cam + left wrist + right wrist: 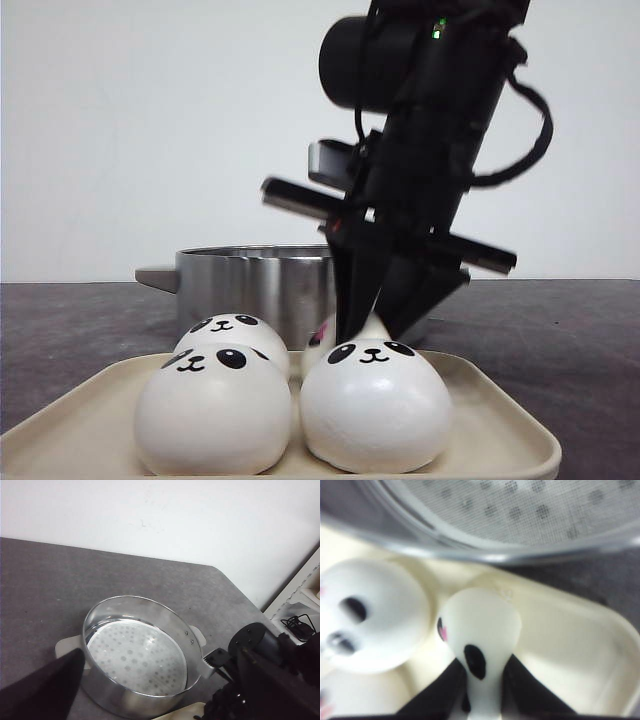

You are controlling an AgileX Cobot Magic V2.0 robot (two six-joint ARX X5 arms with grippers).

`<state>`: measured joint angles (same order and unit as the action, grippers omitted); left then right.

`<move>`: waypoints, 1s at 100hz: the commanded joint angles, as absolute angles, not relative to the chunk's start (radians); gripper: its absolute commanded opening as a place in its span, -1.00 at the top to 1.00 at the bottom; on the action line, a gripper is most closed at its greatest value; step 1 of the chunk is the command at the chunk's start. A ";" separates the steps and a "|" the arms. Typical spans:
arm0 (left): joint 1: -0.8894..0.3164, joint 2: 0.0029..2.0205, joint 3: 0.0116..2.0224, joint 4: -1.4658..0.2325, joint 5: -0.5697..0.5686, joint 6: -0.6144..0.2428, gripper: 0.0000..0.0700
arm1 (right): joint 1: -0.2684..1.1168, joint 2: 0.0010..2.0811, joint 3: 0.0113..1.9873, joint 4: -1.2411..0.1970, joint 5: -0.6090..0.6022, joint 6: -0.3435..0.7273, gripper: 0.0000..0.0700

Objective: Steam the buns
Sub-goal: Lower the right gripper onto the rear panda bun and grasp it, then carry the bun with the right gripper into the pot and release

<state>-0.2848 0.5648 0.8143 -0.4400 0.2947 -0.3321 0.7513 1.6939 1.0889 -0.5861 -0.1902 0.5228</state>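
On the cream tray [500, 415], from left to right, two smooth white panda-faced buns [213, 408] sat at the left, and a third [375, 405] lay front right, blocking most of the fourth bun [480, 630], which the right gripper [372, 318] pinched at the back so that it was squeezed narrow between the black fingers [530, 690]. Just behind the tray's far rim stood the shiny round steel steamer pot [135, 655], its perforated floor [137, 657] bare, with open grey tabletop [40, 590] around it. The left gripper [165, 690] hovered spread, well away from the pot.
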 commanded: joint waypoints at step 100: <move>-0.289 0.589 0.827 -0.427 0.286 -0.326 -0.69 | 0.527 1.955 1.474 -0.329 -0.073 0.347 0.97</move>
<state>-0.2848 0.5831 0.8143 -0.4377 0.2882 -0.3321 0.5236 1.9274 1.4544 -0.3523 -0.0750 0.3622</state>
